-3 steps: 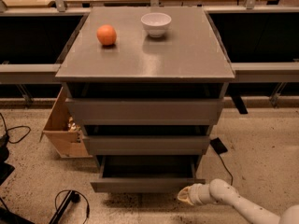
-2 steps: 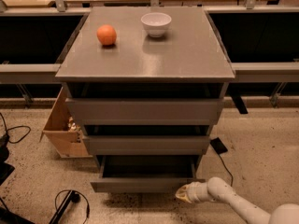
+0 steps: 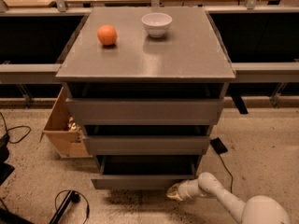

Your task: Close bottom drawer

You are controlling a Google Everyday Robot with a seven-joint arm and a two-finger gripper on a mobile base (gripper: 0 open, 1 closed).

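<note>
The bottom drawer [image 3: 140, 181] is the lowest of three grey drawers in the cabinet. It stands pulled out a little, with its dark interior showing behind the plain front panel. My gripper [image 3: 174, 192] is low near the floor at the right end of that front panel, touching or nearly touching it. My white arm [image 3: 224, 200] reaches in from the bottom right.
The middle drawer [image 3: 145, 144] and the top drawer [image 3: 144, 111] sit above. An orange [image 3: 107, 34] and a white bowl [image 3: 156, 24] rest on the cabinet top [image 3: 187, 55]. A cardboard box [image 3: 63, 125] stands at the left. Cables [image 3: 70, 202] lie on the floor.
My gripper has moved left along the floor to the drawer's front. The bottom drawer stands less far out than before.
</note>
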